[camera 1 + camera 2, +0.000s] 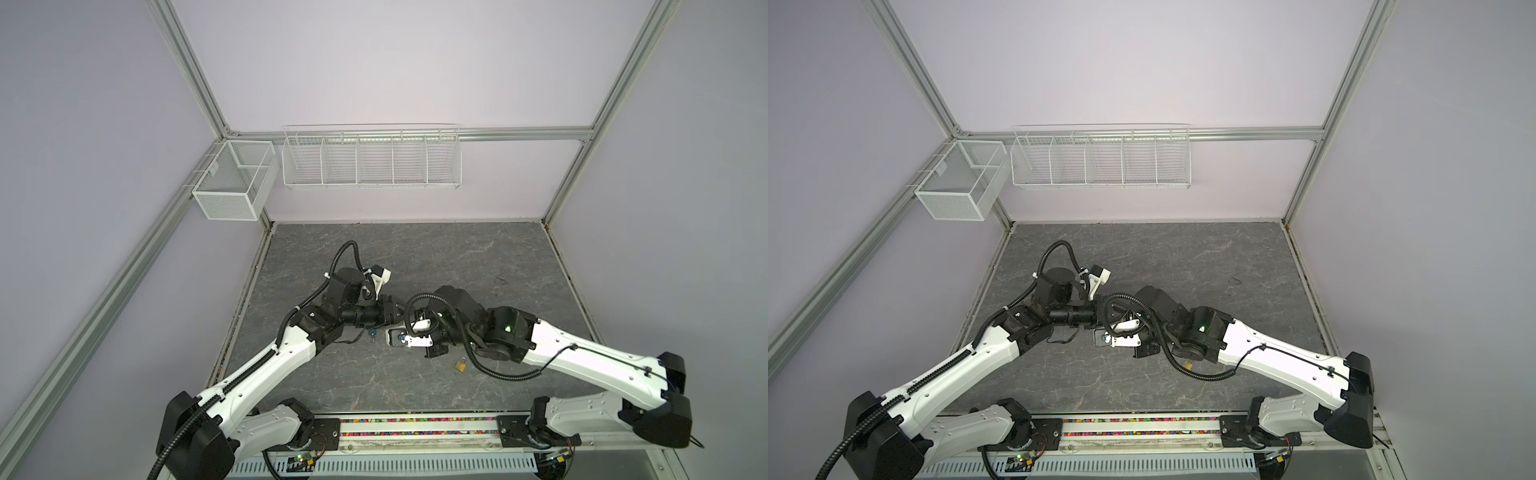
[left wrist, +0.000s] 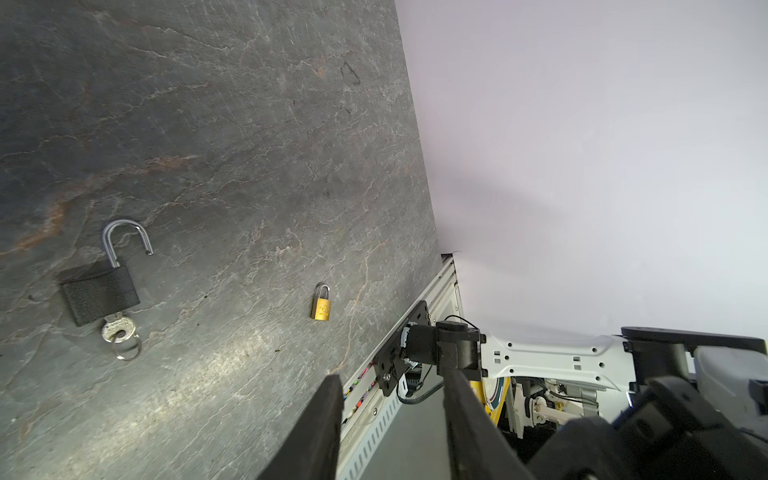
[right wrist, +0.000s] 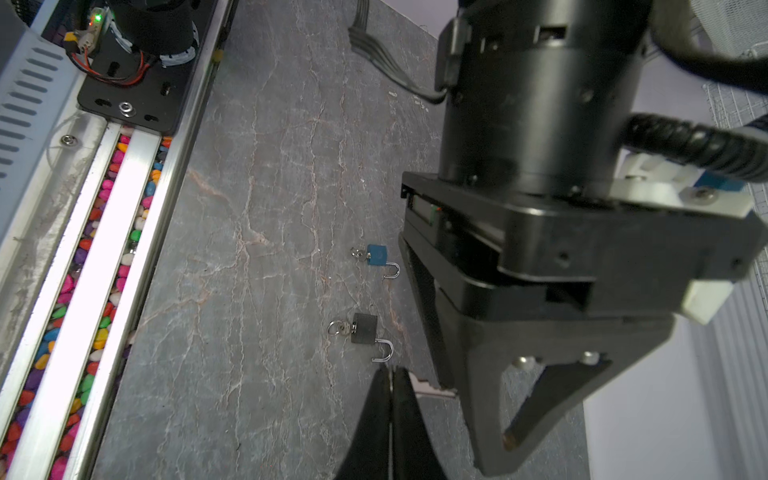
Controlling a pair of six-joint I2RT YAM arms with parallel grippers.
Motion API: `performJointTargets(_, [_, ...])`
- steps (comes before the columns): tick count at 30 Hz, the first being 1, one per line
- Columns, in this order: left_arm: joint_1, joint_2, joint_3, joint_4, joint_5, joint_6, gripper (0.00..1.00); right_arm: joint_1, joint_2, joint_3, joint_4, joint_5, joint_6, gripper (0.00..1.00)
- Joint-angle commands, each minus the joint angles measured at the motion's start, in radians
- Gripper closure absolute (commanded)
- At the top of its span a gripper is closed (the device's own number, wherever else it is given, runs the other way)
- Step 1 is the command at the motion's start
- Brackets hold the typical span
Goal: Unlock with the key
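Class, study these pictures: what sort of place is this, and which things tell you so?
Probably a robotics lab test cell: two robot arms bolted to a bench rail, plain walls in an aluminium frame, and padlocks laid out on the tabletop.

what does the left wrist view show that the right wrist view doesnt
Only the left wrist view: the small brass padlock, shackle closed.

Only the right wrist view: the small blue padlock, shackle open with a key in it, and the shut right end effector.

Both: the black padlock, shackle open with a key and ring in its base, the grey stone-patterned tabletop, the strip of coloured pebbles, and the left end effector, jaws apart.
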State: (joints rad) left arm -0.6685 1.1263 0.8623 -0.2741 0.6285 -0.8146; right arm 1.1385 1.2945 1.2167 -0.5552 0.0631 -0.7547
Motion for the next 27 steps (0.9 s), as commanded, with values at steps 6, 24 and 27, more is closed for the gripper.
performJointTargets(6, [0.039,-0.078,0.003,0.004,0.032,-0.018,0.71,0.015,0.05,0.046,0.03,0.014,-0.143,0.94])
performJointTargets(24, [0.059,-0.079,0.005,-0.109,0.045,0.04,0.71,0.042,0.095,0.067,0.085,0.074,-0.245,0.94])
performJointTargets(27, [0.058,-0.07,0.003,-0.099,0.053,0.029,0.79,0.043,0.101,0.065,0.099,0.074,-0.25,0.94])
